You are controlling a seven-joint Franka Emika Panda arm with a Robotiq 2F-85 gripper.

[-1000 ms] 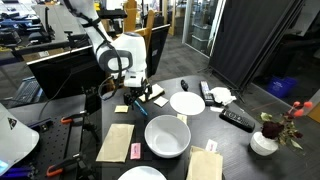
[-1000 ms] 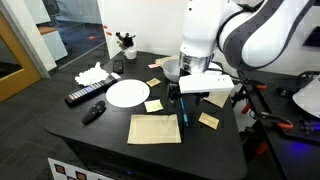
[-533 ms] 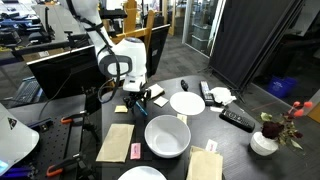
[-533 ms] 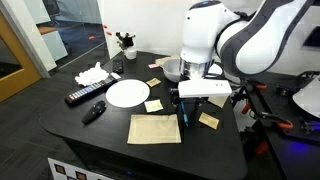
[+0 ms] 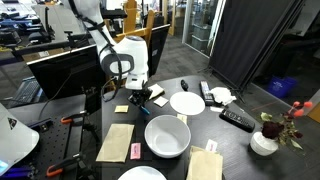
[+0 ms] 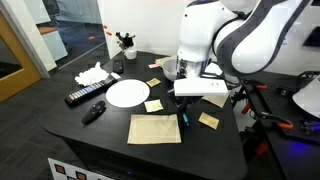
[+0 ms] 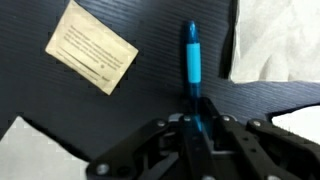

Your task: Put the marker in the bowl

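Observation:
In the wrist view the slim blue marker (image 7: 191, 60) lies on the black table, pointing away from the camera. Its near end sits between the fingers of my gripper (image 7: 197, 118), which is shut on it. In both exterior views the gripper (image 5: 138, 96) (image 6: 183, 100) is low over the table, and the marker (image 6: 181, 117) sticks out below it beside a brown napkin. The large white bowl (image 5: 167, 136) stands empty a short way from the gripper, toward the table's near edge. From the opposite side only part of the bowl (image 6: 168, 67) shows behind the arm.
A flat white plate (image 5: 186, 102) (image 6: 127, 92) lies beside the gripper, with another plate (image 5: 141, 174) at the table edge. Black remotes (image 5: 237, 119) (image 6: 80, 97), brown napkins (image 5: 115, 142) (image 6: 154, 129), yellow notes (image 7: 92, 58), crumpled tissue (image 6: 92, 73) and a flower pot (image 5: 264, 142) are spread around.
The jaws stood open around the marker a second ago and have now shut on it. The arm has settled slightly; nothing else moved.

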